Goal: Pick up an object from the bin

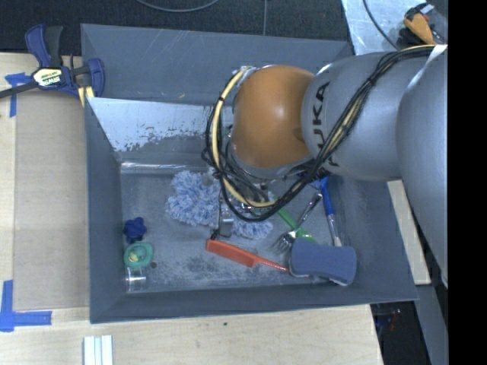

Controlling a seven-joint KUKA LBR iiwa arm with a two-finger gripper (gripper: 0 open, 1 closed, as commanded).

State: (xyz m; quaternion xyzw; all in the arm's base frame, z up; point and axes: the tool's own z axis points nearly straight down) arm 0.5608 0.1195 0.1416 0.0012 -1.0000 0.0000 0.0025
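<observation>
The pale blue, fluffy, shaggy cloth [189,196] lies bunched on the floor of the grey metal bin [106,226], a little towards the back and near the middle. It is the thing nearest the gripper [227,223], which is low in the bin over the middle of the cloth, touching or just above its fringe. The arm's orange cover and cables hide most of the gripper, so I cannot tell whether it is spread or pressed together, nor whether any of the cloth is caught in it. Judging by this, the reach into the bin is made, but the pick itself is not shown as done: the cloth rests on the floor and nothing is seen lifted. What is left is a sure grasp and the raise clear of the bin. Just in front of the gripper lies a flat orange-red plastic comb [243,255]. To the right are a green-handled utensil [288,220], a blue-handled utensil with a metal end and a dark blue padded pouch [323,261]. Well apart at the left are a small dark blue piece [135,227] and a clear little jar with a green lid [138,257].
</observation>
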